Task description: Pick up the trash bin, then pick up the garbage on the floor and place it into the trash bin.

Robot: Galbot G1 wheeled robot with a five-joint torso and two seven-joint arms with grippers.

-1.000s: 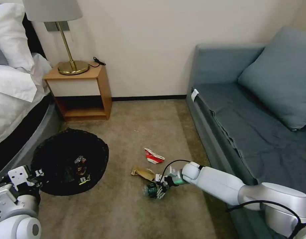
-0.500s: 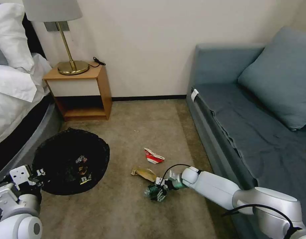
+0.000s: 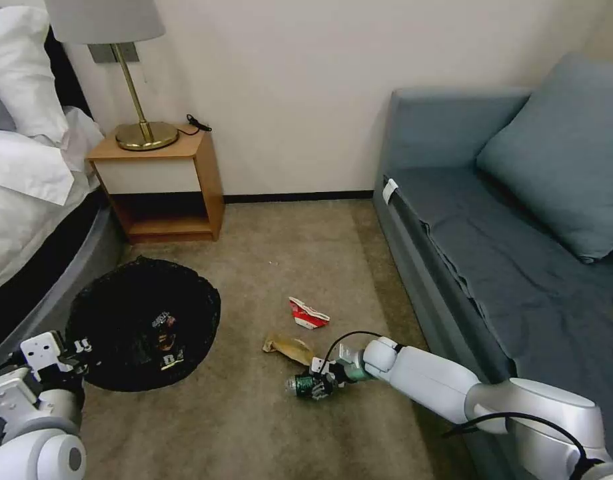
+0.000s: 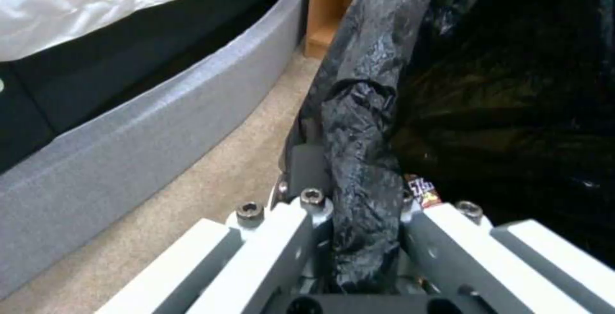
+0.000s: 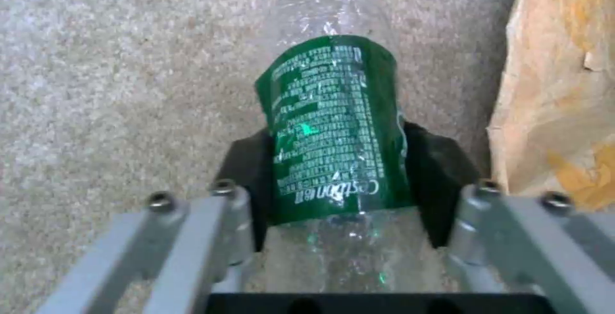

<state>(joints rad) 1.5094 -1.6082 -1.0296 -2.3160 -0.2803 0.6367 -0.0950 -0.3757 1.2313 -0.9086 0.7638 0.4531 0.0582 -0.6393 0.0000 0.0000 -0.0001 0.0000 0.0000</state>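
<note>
Right hand (image 3: 313,387) clamps the bottle (image 3: 300,385) beside brown paper (image 3: 288,347); left hand (image 4: 359,218) pinches the bin's bag (image 4: 359,126).

On the beige carpet floor (image 3: 253,427), the black-bagged round trash bin (image 3: 143,323) sits left; the crushed red-and-white carton (image 3: 308,313) lies behind the crumpled brown paper (image 3: 288,347), the clear green-labelled bottle (image 3: 306,385) nearest.

The head view looks forward and down from high up over the carpet (image 3: 253,427), wide enough to take in the bed (image 3: 20,193) at left and the sofa (image 3: 520,220) at right. The left wrist view sits very near the bin's black bag (image 4: 359,160), which the head view has at lower left. The right wrist view faces the carpet closely over the bottle (image 5: 333,126), at lower centre of the head view.
</note>
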